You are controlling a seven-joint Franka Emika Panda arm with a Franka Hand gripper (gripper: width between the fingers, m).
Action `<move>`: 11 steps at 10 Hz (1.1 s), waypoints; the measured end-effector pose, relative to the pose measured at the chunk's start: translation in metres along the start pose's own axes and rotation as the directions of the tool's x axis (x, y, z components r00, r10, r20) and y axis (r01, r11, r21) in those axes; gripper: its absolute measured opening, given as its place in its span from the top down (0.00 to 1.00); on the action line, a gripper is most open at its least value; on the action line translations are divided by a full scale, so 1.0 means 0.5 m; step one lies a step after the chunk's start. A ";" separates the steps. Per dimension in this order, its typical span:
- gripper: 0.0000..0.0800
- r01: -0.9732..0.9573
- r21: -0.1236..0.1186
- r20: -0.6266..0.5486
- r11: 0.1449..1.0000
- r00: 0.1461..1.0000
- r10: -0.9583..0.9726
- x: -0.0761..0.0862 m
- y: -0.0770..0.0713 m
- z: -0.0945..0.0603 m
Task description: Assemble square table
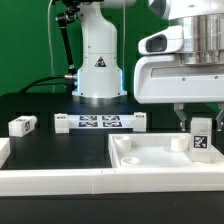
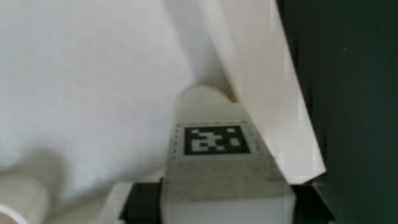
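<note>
As it grips leg [image 1: 201,141], claw [image 1: 198,127] vertical over tabletop [image 1: 150,156]

Bright, even light pours over the exterior view, and the white tabletop [image 1: 155,152] nearly blows out, its rim edges melting together. The black desk [image 1: 50,150] swallows light, showing only a faint sheen. Soft shadow sits inside the tabletop's recess and beneath the arm [image 1: 98,60]. The picture is coarse and a touch soft, yet the tag on the leg [image 1: 200,138] reads crisply. Over to the wrist view: close-range mush, whites washed to a pale grey, the tag's edges fuzzy, and the claw [image 2: 217,200] gripping the leg is just a dark smear on either side.
</note>
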State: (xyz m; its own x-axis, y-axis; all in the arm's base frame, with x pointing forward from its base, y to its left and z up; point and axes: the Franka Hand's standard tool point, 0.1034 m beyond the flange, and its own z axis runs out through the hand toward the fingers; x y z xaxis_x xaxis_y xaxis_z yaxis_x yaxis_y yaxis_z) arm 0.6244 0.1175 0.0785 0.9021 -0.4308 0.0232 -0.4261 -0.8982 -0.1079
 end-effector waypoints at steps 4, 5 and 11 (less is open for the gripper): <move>0.64 -0.474 0.026 -0.005 0.880 0.880 0.474 -0.002 0.000 0.003; 0.64 -0.555 0.025 -0.002 0.831 0.832 0.555 -0.002 0.000 0.003; 0.64 -0.873 0.026 0.029 0.487 0.488 0.872 -0.002 -0.003 0.004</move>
State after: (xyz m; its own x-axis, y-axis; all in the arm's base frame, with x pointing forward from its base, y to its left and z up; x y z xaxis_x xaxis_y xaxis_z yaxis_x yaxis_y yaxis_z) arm 0.6242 0.1196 0.0767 0.0703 -0.9912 -0.1120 -0.9933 -0.0593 -0.0991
